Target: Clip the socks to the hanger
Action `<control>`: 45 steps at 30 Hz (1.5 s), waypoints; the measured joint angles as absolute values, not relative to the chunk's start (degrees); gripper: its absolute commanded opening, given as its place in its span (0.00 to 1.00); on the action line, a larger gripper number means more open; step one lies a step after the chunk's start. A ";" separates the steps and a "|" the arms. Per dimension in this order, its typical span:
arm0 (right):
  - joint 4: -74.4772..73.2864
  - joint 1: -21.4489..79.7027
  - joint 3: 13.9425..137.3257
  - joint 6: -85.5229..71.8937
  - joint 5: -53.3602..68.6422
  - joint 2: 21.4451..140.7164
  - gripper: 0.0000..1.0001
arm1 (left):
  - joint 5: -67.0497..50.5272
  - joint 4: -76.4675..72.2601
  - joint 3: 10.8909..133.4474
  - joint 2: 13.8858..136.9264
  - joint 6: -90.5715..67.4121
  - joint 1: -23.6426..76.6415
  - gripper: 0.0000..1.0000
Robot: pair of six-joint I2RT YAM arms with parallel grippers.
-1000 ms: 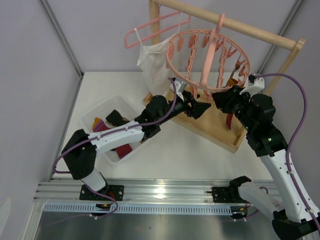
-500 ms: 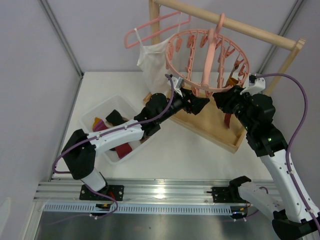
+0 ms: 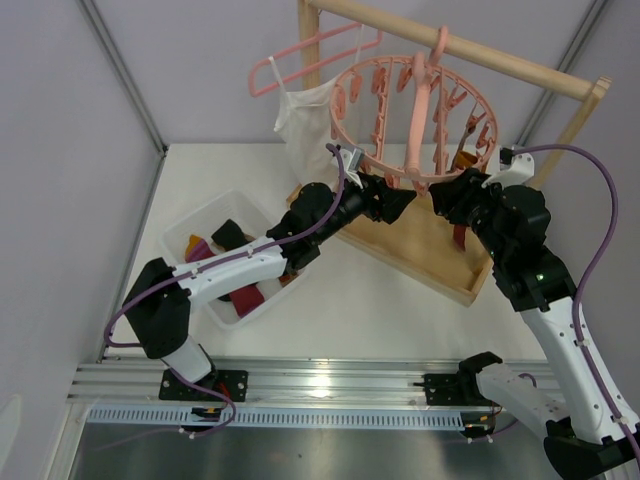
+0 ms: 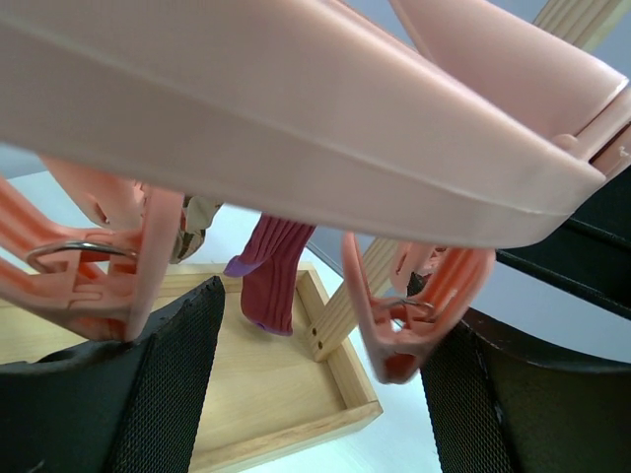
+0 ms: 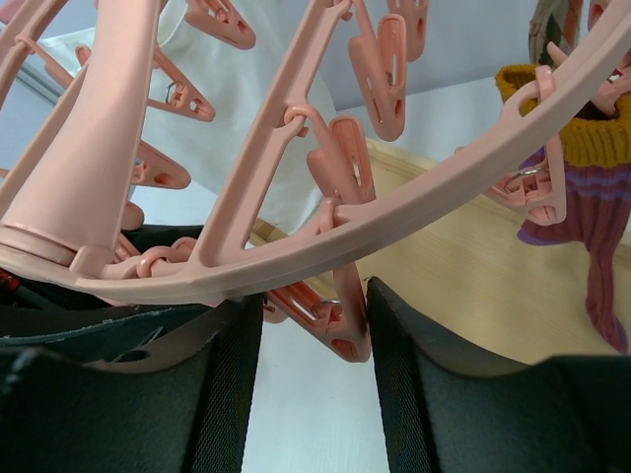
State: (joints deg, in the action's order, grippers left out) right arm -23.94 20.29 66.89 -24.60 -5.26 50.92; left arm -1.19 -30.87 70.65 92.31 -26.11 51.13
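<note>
The round pink hanger [image 3: 415, 120] hangs by its hook from a wooden rail. Both grippers sit under its near rim. My left gripper [image 3: 392, 198] [image 4: 335, 307] stands wide open below the rim, with a dangling pink clip [image 4: 404, 335] just inside its right finger and nothing held. My right gripper [image 3: 445, 195] [image 5: 314, 296] is open around another clip [image 5: 340, 315], which rests against its right finger and stands clear of the left one. A mustard-cuffed maroon and purple sock [image 4: 268, 281] [image 3: 458, 240] hangs clipped at the ring's right side, beside a grey-brown one. More socks [image 3: 235, 272] lie in a bin.
A clear plastic bin [image 3: 190, 225] stands at the left on the white table. A white camisole [image 3: 305, 125] hangs on a thin pink coat hanger [image 3: 300, 55] from the same wooden rail [image 3: 500, 60]. The rack's wooden tray base [image 3: 430, 255] lies under both grippers.
My right gripper's jaws have spread apart around the clip. The left gripper has moved up and back under the rim, and the hanger's near edge has risen a little.
</note>
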 measured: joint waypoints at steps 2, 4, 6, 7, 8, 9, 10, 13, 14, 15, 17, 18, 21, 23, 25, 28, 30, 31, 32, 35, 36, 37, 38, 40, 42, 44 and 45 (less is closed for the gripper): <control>-24.34 20.29 67.31 -24.16 -5.76 51.18 0.50 | -1.19 -30.65 70.65 92.31 -26.09 51.09 0.77; -24.71 20.29 67.88 -23.68 -6.17 51.55 0.51 | -1.19 -30.61 70.65 92.31 -26.09 51.07 0.78; -24.88 20.29 68.66 -23.20 -6.63 52.12 0.53 | -1.19 -30.61 70.65 92.31 -26.09 51.07 0.78; -24.99 20.29 69.04 -22.87 -6.79 52.36 0.57 | -1.19 -30.59 70.65 92.31 -26.09 51.07 0.77; -24.99 20.29 69.30 -22.68 -7.03 52.62 0.59 | -1.19 -30.57 70.65 92.31 -26.09 51.07 0.77; -25.02 20.29 69.47 -22.31 -7.25 52.77 0.61 | -1.19 -30.55 70.65 92.31 -26.09 51.07 0.77; -25.02 20.29 69.67 -22.11 -7.40 52.97 0.61 | -1.19 -30.55 70.65 92.31 -26.09 51.07 0.77; -25.04 20.29 69.80 -21.10 -8.19 53.43 0.61 | -1.19 -30.50 70.65 92.31 -26.09 51.07 0.77; -25.06 20.29 69.82 -20.82 -8.36 53.58 0.61 | -1.19 -30.50 70.65 92.31 -26.09 51.07 0.77; -25.06 20.29 69.89 -20.60 -8.58 53.74 0.62 | -1.19 -30.50 70.65 92.31 -26.09 51.05 0.77; -25.10 20.29 70.04 -19.99 -8.86 53.98 0.62 | -1.19 -30.50 70.65 92.31 -26.09 50.98 0.77; -25.19 20.29 70.19 -19.62 -9.06 54.08 0.62 | -1.19 -30.48 70.65 92.31 -26.09 50.96 0.77; -25.19 20.29 70.37 -18.37 -9.78 54.13 0.63 | -1.19 -30.41 70.65 92.29 -26.09 50.85 0.77; -25.06 20.29 70.43 -17.58 -10.02 54.13 0.63 | -1.19 -30.26 70.65 92.25 -26.09 50.78 0.77; -24.91 20.29 70.43 -16.38 -10.09 54.13 0.63 | -1.19 -30.24 70.65 92.23 -26.09 50.70 0.77; -24.49 20.29 70.43 -14.63 -9.76 54.13 0.63 | -1.19 -30.20 70.65 92.23 -26.09 50.65 0.77; -24.18 20.29 70.41 -13.61 -9.13 54.15 0.63 | -1.19 -30.15 70.65 92.23 -26.06 50.63 0.77; -24.03 20.29 70.41 -13.10 -8.71 54.17 0.63 | -1.19 -30.04 70.65 92.20 -26.06 50.61 0.77; -23.86 20.29 70.41 -12.67 -8.32 54.17 0.63 | -1.21 -29.85 70.65 92.18 -26.06 50.61 0.77; -23.05 20.29 70.24 -10.92 -7.27 54.19 0.63 | -1.21 -29.34 70.65 92.14 -26.06 50.59 0.77; -22.70 20.29 70.13 -10.39 -6.96 54.19 0.63 | -1.21 -29.30 70.65 92.12 -26.04 50.59 0.77; -22.20 20.29 70.02 -9.80 -6.52 54.24 0.63 | -1.21 -29.26 70.65 92.12 -26.04 50.59 0.77; -21.56 20.29 69.73 -9.21 -6.17 54.24 0.63 | -1.21 -29.23 70.65 92.12 -26.04 50.59 0.77; -20.47 20.29 69.14 -8.19 -5.34 54.24 0.62 | -1.23 -29.19 70.65 92.09 -26.04 50.59 0.77; -19.29 20.29 68.36 -7.33 -4.56 54.24 0.61 | -1.23 -29.06 70.72 92.07 -26.04 50.59 0.77; -18.39 20.29 67.83 -6.72 -3.90 54.24 0.60 | -1.26 -28.97 70.76 92.03 -26.04 50.59 0.77; -18.02 20.29 67.59 -6.35 -3.57 54.24 0.60 | -1.26 -28.97 70.76 92.03 -26.04 50.59 0.77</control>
State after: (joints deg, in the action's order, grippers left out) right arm -18.02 20.29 67.59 -6.35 -3.57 54.24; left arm -1.26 -28.97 70.76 92.03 -26.04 50.59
